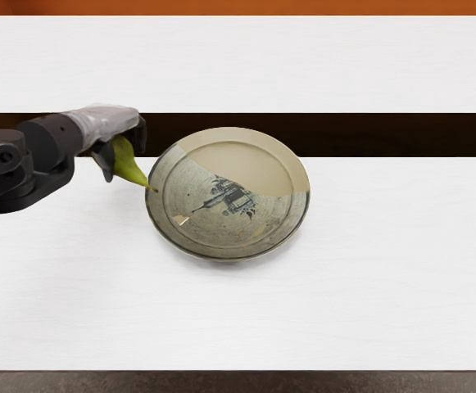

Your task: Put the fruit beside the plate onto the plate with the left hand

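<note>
1. The near half of the white counter lies bare in front of everything else.
2. Midway back sits a round, glazed plate, greyish with a dark figure printed in its middle. Its far rim shows against the dark strip beyond the counter's far edge.
3. Just left of the plate, a green, pear-like fruit hangs tilted, its pointed tip at the plate's left rim. It is not on the plate yet, and whether the tip touches the rim cannot be told.
4. The left hand reaches in from the counter's left edge, fingers curled round the fruit's broad upper end. The right hand is out of sight.
5. Risk: the tip sits low beside the rim, so a sideways move may knock the plate or push it toward the far edge.
6. Risk: only the fruit's top is gripped. It could slip, or, if let go too early, roll off the rim onto the counter.
</note>
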Tool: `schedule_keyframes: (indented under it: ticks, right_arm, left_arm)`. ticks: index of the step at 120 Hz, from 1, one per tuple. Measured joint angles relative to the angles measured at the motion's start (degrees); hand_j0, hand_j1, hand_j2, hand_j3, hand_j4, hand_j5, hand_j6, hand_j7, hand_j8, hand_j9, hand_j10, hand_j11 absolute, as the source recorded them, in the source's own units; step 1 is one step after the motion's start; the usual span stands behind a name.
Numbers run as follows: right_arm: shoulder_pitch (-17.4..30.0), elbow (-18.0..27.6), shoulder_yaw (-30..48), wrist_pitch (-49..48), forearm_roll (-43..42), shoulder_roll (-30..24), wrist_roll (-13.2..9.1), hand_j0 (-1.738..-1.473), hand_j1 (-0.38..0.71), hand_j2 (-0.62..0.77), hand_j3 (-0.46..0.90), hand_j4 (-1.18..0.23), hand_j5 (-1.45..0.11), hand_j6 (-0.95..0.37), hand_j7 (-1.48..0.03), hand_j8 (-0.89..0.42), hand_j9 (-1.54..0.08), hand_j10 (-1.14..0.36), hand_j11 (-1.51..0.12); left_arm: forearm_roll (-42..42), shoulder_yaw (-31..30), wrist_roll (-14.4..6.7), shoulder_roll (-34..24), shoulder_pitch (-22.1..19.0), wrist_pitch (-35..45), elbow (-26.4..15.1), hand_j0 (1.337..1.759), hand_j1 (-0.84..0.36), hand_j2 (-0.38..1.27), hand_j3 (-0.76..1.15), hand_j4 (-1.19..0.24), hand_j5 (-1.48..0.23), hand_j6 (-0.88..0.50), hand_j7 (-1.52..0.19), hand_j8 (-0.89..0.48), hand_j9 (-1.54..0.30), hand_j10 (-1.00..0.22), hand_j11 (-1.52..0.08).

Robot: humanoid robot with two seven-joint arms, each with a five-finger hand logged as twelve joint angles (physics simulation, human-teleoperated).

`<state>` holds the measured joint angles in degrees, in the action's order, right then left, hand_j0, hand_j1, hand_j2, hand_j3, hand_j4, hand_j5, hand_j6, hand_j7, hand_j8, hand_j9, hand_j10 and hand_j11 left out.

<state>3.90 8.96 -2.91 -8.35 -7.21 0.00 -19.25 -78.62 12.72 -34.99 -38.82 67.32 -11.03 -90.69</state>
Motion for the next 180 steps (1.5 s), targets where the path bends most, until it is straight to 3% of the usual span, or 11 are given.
schedule_keyframes:
  ticks: [86, 143, 150, 180]
  right_arm:
    - [0.1, 0.0, 0.0, 0.0, 0.0, 0.0, 0.0, -1.658, -0.35, 0.00, 0.00, 0.00, 0.00, 0.00, 0.00, 0.00, 0.00, 0.00, 0.00]
    - [0.1, -0.3, 0.0, 0.0, 0.0, 0.0, 0.0, -1.658, -0.35, 0.00, 0.00, 0.00, 0.00, 0.00, 0.00, 0.00, 0.00, 0.00, 0.00]
    - [0.1, -0.3, 0.0, 0.0, 0.0, 0.0, 0.0, -1.658, -0.35, 0.00, 0.00, 0.00, 0.00, 0.00, 0.00, 0.00, 0.00, 0.00, 0.00]
    - [0.1, -0.3, 0.0, 0.0, 0.0, 0.0, 0.0, -1.658, -0.35, 0.00, 0.00, 0.00, 0.00, 0.00, 0.00, 0.00, 0.00, 0.00, 0.00]
  left_arm:
    - [0.3, 4.3, 0.0, 15.1, -0.8, 0.1, 1.8, 1.655, -0.25, 0.53, 0.00, -0.61, -0.88, -0.51, -0.84, -0.41, -0.85, -0.56, -0.85]
    - [0.0, 3.6, 0.0, 16.6, -5.0, 0.1, 4.8, 1.655, -0.18, 0.41, 0.00, -0.61, -0.86, -0.55, -0.83, -0.44, -0.84, -0.59, -0.84]
    - [0.0, 3.7, 0.0, 16.6, -5.0, 0.1, 4.8, 1.655, -0.16, 0.34, 0.00, -0.58, -0.80, -0.55, -0.77, -0.44, -0.78, -0.59, -0.78]
    - [0.1, 3.9, 0.0, 16.4, -4.6, 0.1, 4.4, 1.657, 0.00, 0.14, 0.00, -0.33, -0.45, -0.33, -0.44, -0.29, -0.44, -0.34, -0.44]
